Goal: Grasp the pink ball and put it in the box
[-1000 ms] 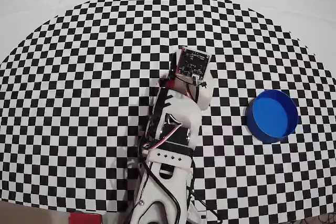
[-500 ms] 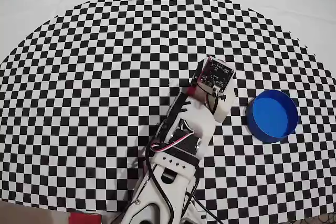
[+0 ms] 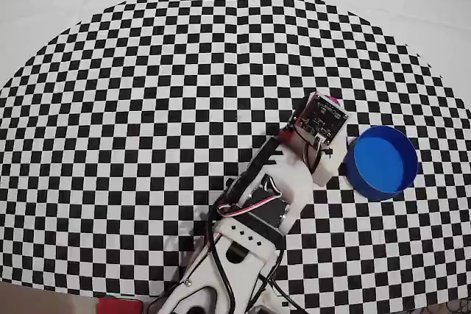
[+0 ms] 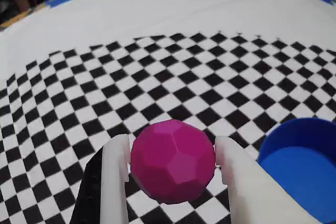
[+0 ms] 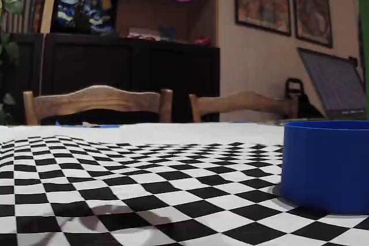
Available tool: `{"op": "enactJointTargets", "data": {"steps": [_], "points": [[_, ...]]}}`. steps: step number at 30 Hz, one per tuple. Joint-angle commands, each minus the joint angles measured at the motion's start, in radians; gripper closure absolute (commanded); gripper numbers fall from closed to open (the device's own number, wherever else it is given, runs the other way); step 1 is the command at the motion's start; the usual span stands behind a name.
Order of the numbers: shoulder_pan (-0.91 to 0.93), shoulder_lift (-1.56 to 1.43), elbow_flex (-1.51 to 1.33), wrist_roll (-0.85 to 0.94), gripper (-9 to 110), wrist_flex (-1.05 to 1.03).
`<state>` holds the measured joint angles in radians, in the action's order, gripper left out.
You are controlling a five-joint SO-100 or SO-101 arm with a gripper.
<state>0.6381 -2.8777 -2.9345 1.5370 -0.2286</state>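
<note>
Here the gripper [image 4: 172, 169] squeezes the pink ball [image 4: 172, 161] between its two white fingers [image 4: 116, 169], seen only in the wrist view. From overhead the arm [image 3: 266, 195] hides almost all of the ball, just beside the blue box [image 3: 382, 162]. The low fixed view shows the ball lifted above the checkered cloth [image 5: 115, 177].

The faceted magenta pink ball [image 4: 172, 161] hangs raised above the checkered cloth, just beside the upright, empty blue box [image 3: 382, 162].
</note>
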Motion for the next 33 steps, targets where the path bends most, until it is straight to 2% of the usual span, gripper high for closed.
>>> {"op": "enactJointTargets", "data": {"steps": [1,33], "points": [[0.055,-0.017,0.011,0.006,101,-0.002],[0.391,0.057,0.023,0.015,101,0.060]]}}
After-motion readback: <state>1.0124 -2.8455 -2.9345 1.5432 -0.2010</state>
